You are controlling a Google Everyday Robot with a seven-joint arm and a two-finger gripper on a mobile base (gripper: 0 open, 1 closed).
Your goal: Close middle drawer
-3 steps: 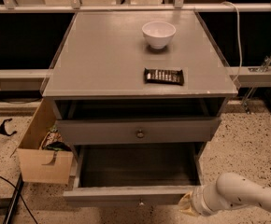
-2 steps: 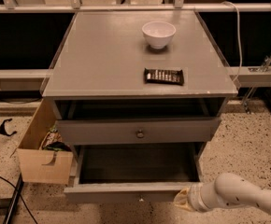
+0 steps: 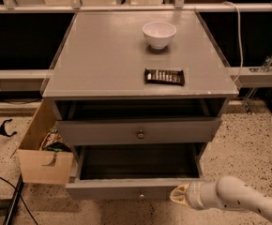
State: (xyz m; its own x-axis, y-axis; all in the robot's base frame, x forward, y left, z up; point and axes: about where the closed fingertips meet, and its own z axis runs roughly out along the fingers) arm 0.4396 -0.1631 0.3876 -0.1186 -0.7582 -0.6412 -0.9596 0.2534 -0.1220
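Observation:
The middle drawer (image 3: 126,189) is pulled far out of the grey cabinet (image 3: 103,64). It is wide and shallow, dark inside, with a low flat front and a small round knob (image 3: 141,195). Above it, the taller drawer front with a larger knob (image 3: 140,134) stands out a little. My gripper (image 3: 177,196) is on the end of the white arm (image 3: 234,199) coming in from the lower right. Its tip is against the right part of the middle drawer's front.
A white bowl (image 3: 159,33) and a dark snack bar (image 3: 164,77) lie on the cabinet top. A tan cardboard box (image 3: 42,153) with items in it stands against the cabinet's left side. Cables lie on the speckled floor at left. A rail and shelf run behind the cabinet.
The arm has moved a little to the left, bringing the gripper closer along the middle drawer's front. The drawer has gone in a little.

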